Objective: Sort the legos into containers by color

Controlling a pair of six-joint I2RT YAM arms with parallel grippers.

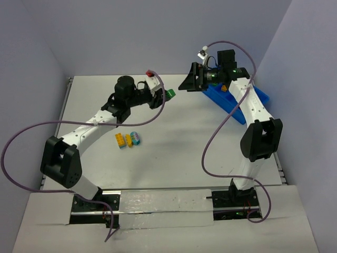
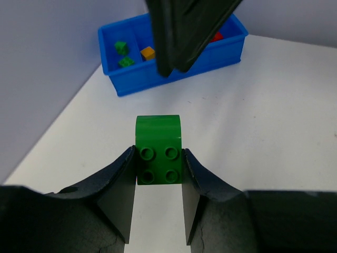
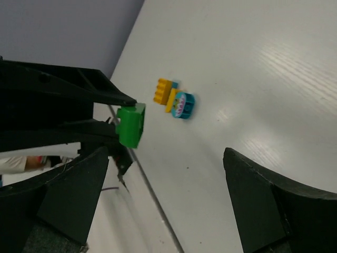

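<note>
Overhead: my left gripper (image 1: 166,95) pinches a green brick (image 1: 170,94) over the table (image 1: 174,158), near the blue bin (image 1: 217,97). Left wrist: both jaws press the brick's sides. Right wrist: my right gripper (image 3: 166,205) is spread wide, holding nothing; yellow-and-teal bricks (image 3: 175,100) lie on the table.

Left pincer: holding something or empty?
Holding: the left pincer clamps the small green studded plastic brick on both sides.

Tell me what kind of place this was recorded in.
Probably a lab robot cell: a white table boxed in by plain lavender panels, a left arm and right arm bolted at its near edge, and toy bricks and a blue bin.
</note>
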